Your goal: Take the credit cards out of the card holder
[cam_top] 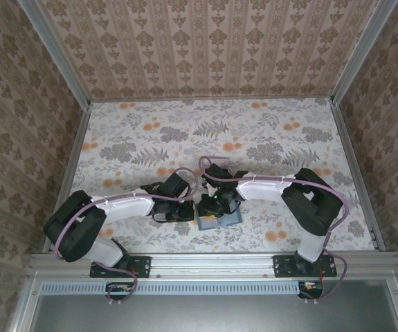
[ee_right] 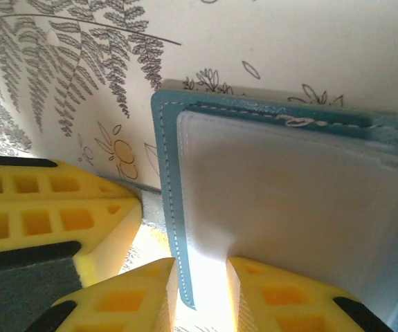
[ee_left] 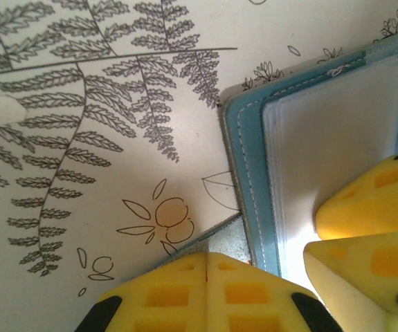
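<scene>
1. the card holder point(cam_top: 221, 220) was a small flat teal wallet with pale stitching along its rim. it lay on the flowery table point(cam_top: 150, 131) at 6 o'clock from the middle, near the front edge.
2. a pale stack, the credit cards point(ee_right: 282, 200) as far as i could tell, lay just inside the teal rim.
3. the left gripper point(ee_left: 206, 266) was closed, yellow pads pressed together, at 9 o'clock of the holder.
4. the right gripper point(ee_right: 200, 266), at 12 o'clock of the holder, had a pad on each side of the teal rim. bright glare hid whether it pinched.
5. from above, the right gripper covered part of the holder.
6. open table stretched from 9 round to 3 o'clock, out to the walls point(cam_top: 205, 48).
</scene>
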Controlling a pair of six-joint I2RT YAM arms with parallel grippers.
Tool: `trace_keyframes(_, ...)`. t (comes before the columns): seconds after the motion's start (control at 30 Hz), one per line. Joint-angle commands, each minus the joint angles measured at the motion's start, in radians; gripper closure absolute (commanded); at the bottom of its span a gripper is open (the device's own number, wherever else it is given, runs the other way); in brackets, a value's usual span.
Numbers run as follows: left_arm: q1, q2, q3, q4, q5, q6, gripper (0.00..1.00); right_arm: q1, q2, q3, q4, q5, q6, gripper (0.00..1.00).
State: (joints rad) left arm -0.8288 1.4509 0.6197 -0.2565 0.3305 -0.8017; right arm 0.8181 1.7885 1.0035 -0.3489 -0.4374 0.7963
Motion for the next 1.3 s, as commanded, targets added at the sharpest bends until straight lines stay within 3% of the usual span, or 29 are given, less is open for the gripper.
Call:
trace_keyframes(0.0,0.002,0.000,-0.036,-0.055,0.013,-0.007,0.93,0.015,0.021,0.036,-0.116,0.112,-0.034,0.70)
trace_keyframes(0.43,0.033,-0.011,-0.034,-0.068,0.019,0.015,0.93,0.077,0.016,0.179,-0.396,0.395,-0.107,0.52)
trace_keyframes(0.7,0.037,-0.012,-0.031,-0.079,0.023,0.019,0.93,0.094,-0.010,0.212,-0.479,0.490,-0.110,0.49)
trace_keyframes(0.87,0.037,-0.010,-0.028,-0.083,0.022,0.021,0.93,0.094,-0.035,0.202,-0.493,0.500,-0.105,0.52)
trace_keyframes(1.27,0.038,-0.004,-0.011,-0.109,0.022,0.030,0.92,0.083,-0.094,0.168,-0.535,0.536,-0.108,0.69)
